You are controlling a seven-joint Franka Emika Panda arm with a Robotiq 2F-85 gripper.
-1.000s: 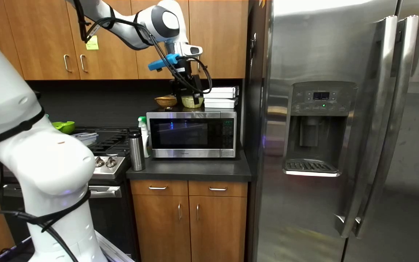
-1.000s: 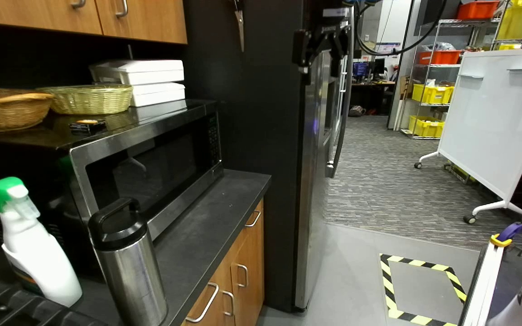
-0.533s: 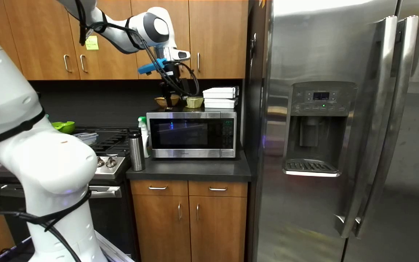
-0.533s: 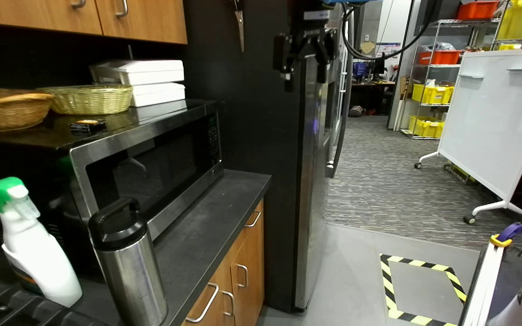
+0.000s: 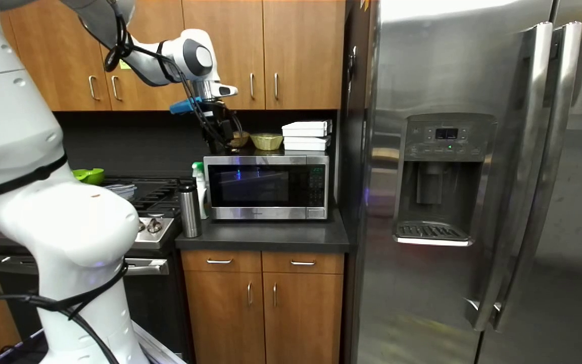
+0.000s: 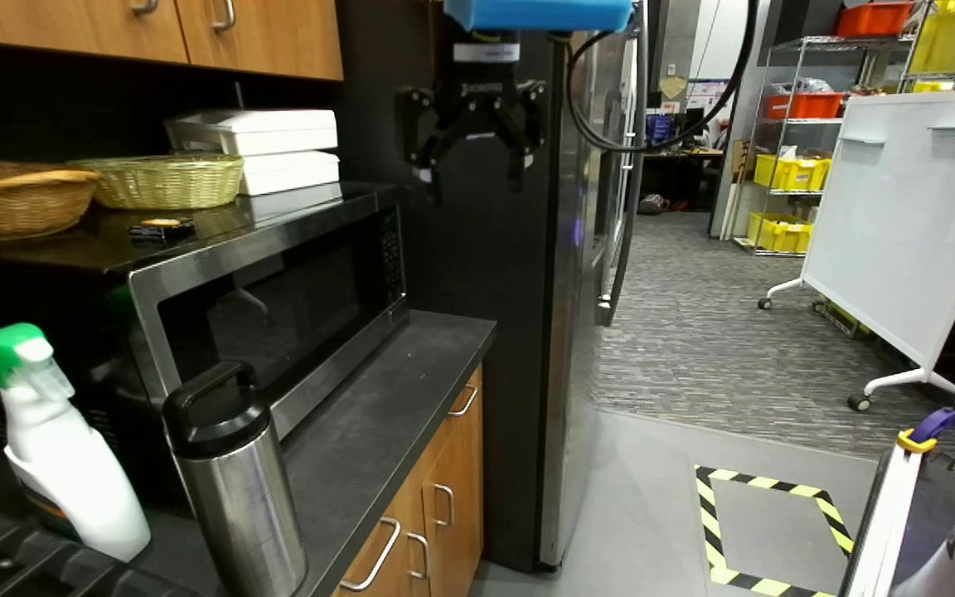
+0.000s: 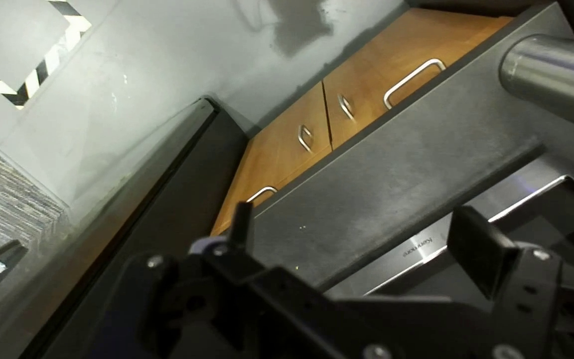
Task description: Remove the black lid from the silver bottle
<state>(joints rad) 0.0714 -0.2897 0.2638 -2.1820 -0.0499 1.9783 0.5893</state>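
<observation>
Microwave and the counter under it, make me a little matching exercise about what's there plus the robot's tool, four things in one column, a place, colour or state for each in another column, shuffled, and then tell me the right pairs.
Things
1. black lid
2. tool
3. white boxes
4. spray bottle

Place, colour or state
A. stacked on top of the microwave
B. white and green
C. on top of the silver bottle
D. open, holding nothing

Right pairs: 1-C, 2-D, 3-A, 4-B
</observation>
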